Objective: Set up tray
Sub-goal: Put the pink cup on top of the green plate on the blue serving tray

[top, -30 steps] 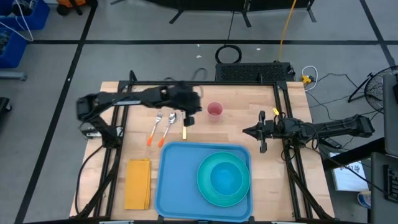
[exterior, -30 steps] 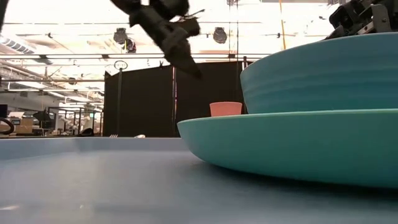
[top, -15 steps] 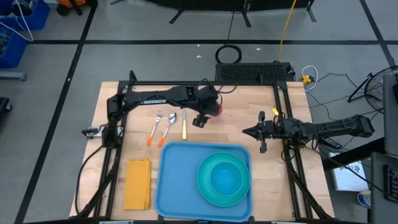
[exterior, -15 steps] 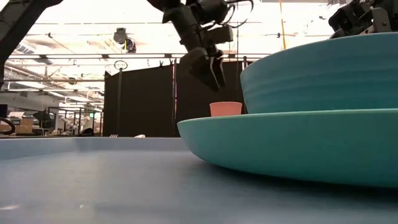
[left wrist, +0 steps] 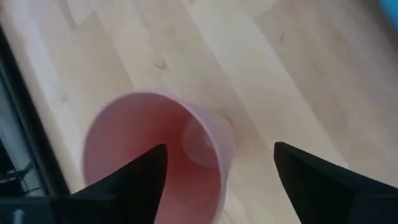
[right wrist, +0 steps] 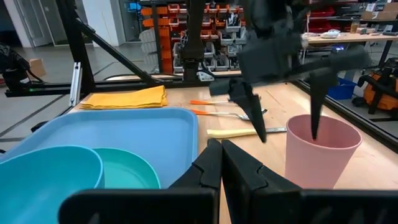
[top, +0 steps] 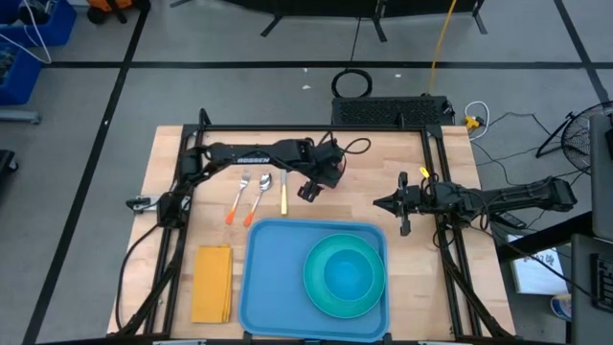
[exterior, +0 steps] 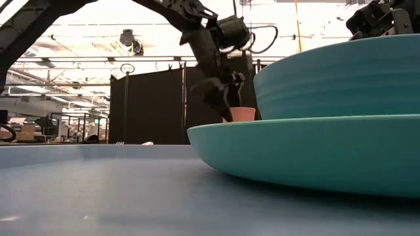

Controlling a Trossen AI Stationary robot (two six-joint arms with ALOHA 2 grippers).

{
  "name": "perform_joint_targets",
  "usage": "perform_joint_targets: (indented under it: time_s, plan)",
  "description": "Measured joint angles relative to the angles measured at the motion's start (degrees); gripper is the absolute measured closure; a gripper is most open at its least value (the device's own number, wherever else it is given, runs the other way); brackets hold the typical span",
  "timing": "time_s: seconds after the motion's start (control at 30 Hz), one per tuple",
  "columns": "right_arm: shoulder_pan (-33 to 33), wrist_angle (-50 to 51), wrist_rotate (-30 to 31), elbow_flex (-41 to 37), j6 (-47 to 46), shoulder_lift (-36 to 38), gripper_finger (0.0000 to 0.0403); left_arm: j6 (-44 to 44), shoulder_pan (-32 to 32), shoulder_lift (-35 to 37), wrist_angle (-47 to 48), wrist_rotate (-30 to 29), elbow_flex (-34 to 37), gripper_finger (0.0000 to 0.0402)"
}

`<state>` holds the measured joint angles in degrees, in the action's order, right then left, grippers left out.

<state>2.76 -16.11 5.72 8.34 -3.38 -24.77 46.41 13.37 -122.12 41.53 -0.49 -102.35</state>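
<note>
Jaws of the left gripper point(top: 321, 182) gape beyond the tray point(top: 273, 278), straddling the cup's point(right wrist: 320, 149) rim.

We see a pale wooden table point(top: 172, 153) carrying everything. At its centre, toward six o'clock, the blue tray point(top: 273, 278) lies flat on the wood. At eight o'clock from the tray a folded yellow-orange napkin point(top: 213, 283) lies beside it. Toward eleven o'clock a fork point(top: 238, 197), a spoon point(top: 260, 196) and a knife point(top: 283, 194) lie side by side. At twelve o'clock a pink cup point(right wrist: 321, 151) stands upright on the wood.
</note>
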Motion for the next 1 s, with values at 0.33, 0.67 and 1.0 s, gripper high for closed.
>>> perform_joint_targets:
  time_s: [0.33,0.67,1.0]
  plan:
    - [-1.6,0.1,0.0,0.0,0.0,0.0,0.0403,1.2,0.3,-3.5,-1.0,-2.9,0.0,0.0215]
    - [-1.7,0.1,0.0,0.0,0.0,0.0,0.0403,3.7,-1.9,-2.6,-0.8,-5.5,-1.9,0.0389]
    - [-1.7,-0.3,0.0,0.0,0.0,0.0,0.0403,-4.3,-6.0,-1.2,27.9,-4.4,-19.9,0.0397]
